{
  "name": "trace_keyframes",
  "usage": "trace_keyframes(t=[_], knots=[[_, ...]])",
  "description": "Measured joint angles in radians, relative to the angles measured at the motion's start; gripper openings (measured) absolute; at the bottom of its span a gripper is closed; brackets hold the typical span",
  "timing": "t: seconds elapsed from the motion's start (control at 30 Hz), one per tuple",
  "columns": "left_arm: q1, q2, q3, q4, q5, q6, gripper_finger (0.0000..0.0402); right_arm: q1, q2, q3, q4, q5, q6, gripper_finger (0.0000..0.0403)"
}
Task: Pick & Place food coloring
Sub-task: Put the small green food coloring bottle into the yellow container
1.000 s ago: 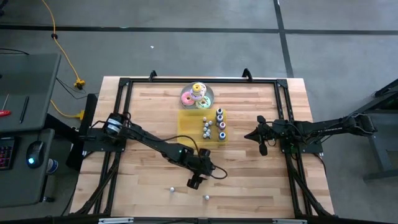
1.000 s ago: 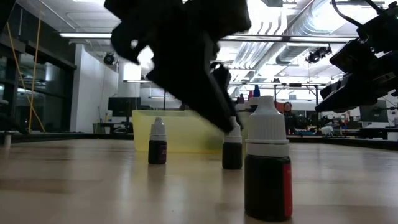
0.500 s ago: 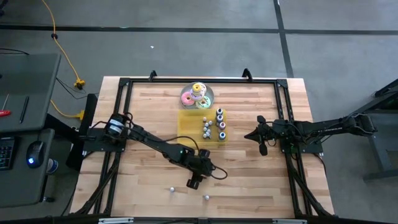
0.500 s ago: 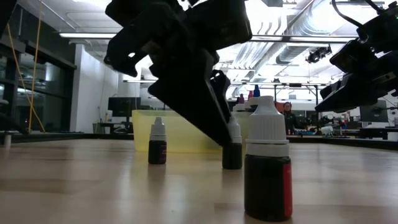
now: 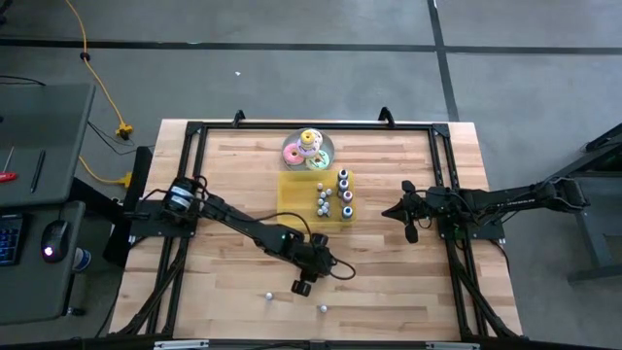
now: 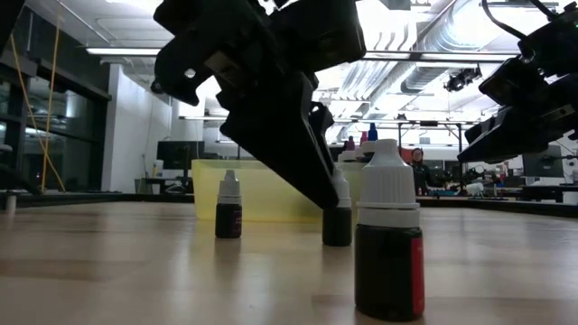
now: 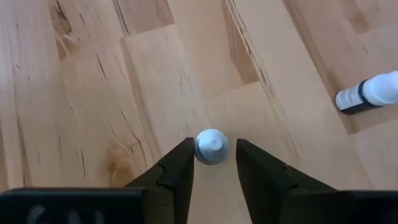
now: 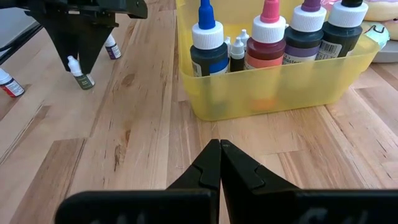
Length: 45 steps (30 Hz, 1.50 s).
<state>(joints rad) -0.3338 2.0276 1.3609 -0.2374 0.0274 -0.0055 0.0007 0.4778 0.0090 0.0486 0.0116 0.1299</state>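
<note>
Yellow tray point(image 5: 291, 192), ring toys point(image 5: 308, 150), table point(image 5: 233, 175)

One camera hangs overhead, looking straight down on the whole pale wooden table point(image 5: 233, 175). Another sits at tabletop level, facing across into the room, very near a small dark bottle with a white cap point(image 6: 387, 244). Each wrist camera looks past its own fingers, close to the wood. The translucent yellow rectangular tray point(image 5: 294, 194) (about twelve o'clock from table centre) also appears low point(image 6: 262, 190) and from the right wrist point(image 8: 273, 87).
</note>
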Motion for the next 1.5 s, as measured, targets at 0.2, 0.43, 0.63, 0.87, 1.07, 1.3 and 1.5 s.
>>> trace_keyframes(t=[0.2, 0.43, 0.63, 0.87, 1.07, 1.3, 1.5], knots=[[0.001, -0.004, 0.000, 0.003, 0.000, 0.000, 0.0111, 0.000, 0.000, 0.000, 0.000, 0.000, 0.000, 0.0000], [0.001, -0.004, 0.000, 0.004, 0.000, 0.000, 0.0111, 0.000, 0.000, 0.000, 0.000, 0.000, 0.000, 0.0000], [0.001, -0.023, 0.000, -0.004, 0.000, 0.000, 0.0111, 0.000, 0.000, 0.000, 0.000, 0.000, 0.000, 0.0000], [0.007, -0.028, 0.000, -0.004, -0.004, 0.000, 0.0111, 0.000, 0.000, 0.000, 0.000, 0.000, 0.000, 0.0000], [0.007, -0.028, 0.000, -0.005, -0.003, 0.000, 0.0111, 0.000, 0.000, 0.000, 0.000, 0.000, 0.000, 0.0000], [0.007, -0.028, 0.000, -0.012, -0.003, 0.000, 0.0111, 0.000, 0.000, 0.000, 0.000, 0.000, 0.000, 0.0000], [0.007, -0.028, 0.000, -0.013, -0.002, 0.000, 0.0111, 0.000, 0.000, 0.000, 0.000, 0.000, 0.000, 0.0000]])
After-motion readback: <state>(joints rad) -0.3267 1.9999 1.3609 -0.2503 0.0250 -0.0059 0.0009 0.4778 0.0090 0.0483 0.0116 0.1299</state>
